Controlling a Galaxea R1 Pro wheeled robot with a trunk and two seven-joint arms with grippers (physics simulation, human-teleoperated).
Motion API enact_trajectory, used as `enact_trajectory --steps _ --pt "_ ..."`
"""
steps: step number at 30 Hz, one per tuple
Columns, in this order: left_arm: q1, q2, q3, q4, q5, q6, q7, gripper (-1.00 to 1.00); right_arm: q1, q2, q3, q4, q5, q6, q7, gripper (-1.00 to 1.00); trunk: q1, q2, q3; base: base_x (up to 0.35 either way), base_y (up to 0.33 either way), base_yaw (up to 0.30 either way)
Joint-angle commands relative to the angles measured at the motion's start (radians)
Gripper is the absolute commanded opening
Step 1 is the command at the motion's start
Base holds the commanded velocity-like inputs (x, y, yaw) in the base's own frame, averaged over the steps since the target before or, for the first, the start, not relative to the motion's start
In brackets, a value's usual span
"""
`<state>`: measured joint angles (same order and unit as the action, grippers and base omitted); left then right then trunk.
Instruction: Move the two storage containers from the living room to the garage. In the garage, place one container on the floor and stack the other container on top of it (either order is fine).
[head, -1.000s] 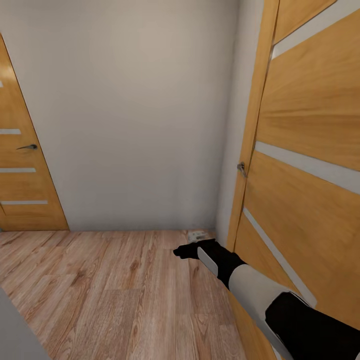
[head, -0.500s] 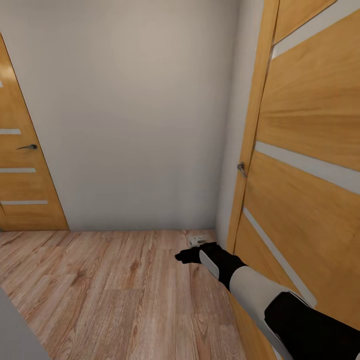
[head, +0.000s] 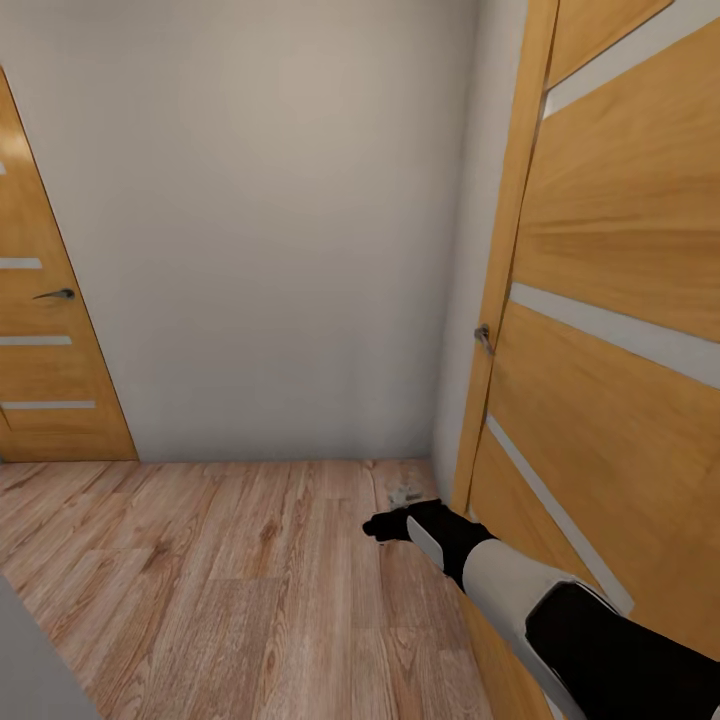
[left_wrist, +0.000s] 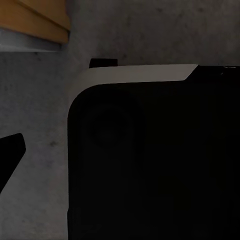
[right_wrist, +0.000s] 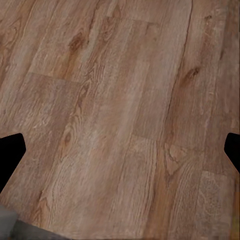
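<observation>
On the wood-plank floor (head: 200, 590) of a narrow hallway, the robot is standing still while its right arm moves; neither storage container appears in these views, so their location cannot be told. The right gripper (head: 385, 525) reaches forward and low, near the bottom corner of the wooden door (head: 610, 380) on the right side. In the right wrist view, its two fingertips (right_wrist: 10, 152) sit at opposite edges of the picture with bare planks between: the jaws are spread wide and hold nothing. The left wrist view shows dark robot housing (left_wrist: 150, 160) over grey ground; the left jaw state cannot be told. Judged from the task, shallow rigid trays should be light and stiff; grip one low wall at mid-length, one finger inside.
</observation>
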<state>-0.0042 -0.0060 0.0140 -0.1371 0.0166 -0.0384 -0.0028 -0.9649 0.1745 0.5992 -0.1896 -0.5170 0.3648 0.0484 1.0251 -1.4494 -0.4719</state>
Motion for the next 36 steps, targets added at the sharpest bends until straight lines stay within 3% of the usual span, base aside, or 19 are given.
enact_trajectory --steps 1,5,9,11,17,21,28,33,36 --pt "0.000 0.000 0.001 0.001 0.002 -0.003 0.000 1.00 -0.001 0.000 0.002 0.012 0.003 -0.005 0.002 1.00 0.000 -0.001 -0.001 0.000 0.000 0.000" --pt "0.000 0.000 0.001 0.001 0.002 -0.003 0.000 1.00 0.007 0.000 0.002 0.082 0.062 -0.047 0.012 1.00 0.000 -0.001 -0.001 0.000 0.000 0.000" --pt "0.000 0.000 0.001 0.001 0.002 -0.003 0.000 1.00 0.104 0.000 0.001 0.106 0.190 -0.089 0.033 1.00 0.000 -0.001 -0.001 0.000 0.000 0.000" --pt "0.000 0.000 0.001 0.001 0.002 -0.003 0.000 1.00 0.140 0.000 0.001 0.109 0.215 -0.096 0.035 1.00 0.000 -0.001 -0.001 0.000 0.000 0.000" --pt "0.000 -0.001 0.001 0.002 0.002 -0.003 0.000 1.00 0.175 0.000 0.001 0.150 0.230 -0.112 0.037 1.00 0.000 -0.001 -0.001 0.000 0.000 0.000" --pt "0.000 -0.001 0.001 0.002 0.002 -0.003 0.000 1.00 0.189 0.000 0.001 0.205 0.231 -0.167 0.037 1.00 0.000 -0.001 -0.001 0.000 0.000 0.000" --pt "0.000 -0.001 0.001 0.002 0.002 -0.003 0.000 1.00 0.320 0.000 0.002 0.220 0.247 -0.199 0.037 1.00 0.000 -0.001 -0.001 0.000 0.000 0.000" --pt "0.000 -0.002 0.001 0.002 0.002 -0.003 0.000 1.00 0.351 0.000 0.002 0.222 0.262 -0.224 0.037 1.00 0.000 -0.001 -0.001 0.000 0.000 0.000" --pt "0.000 -0.002 0.001 0.002 0.002 -0.003 0.000 1.00 0.377 -0.015 0.002 0.222 0.265 -0.238 0.037 1.00 0.000 -0.001 -0.001 0.000 0.000 0.000"
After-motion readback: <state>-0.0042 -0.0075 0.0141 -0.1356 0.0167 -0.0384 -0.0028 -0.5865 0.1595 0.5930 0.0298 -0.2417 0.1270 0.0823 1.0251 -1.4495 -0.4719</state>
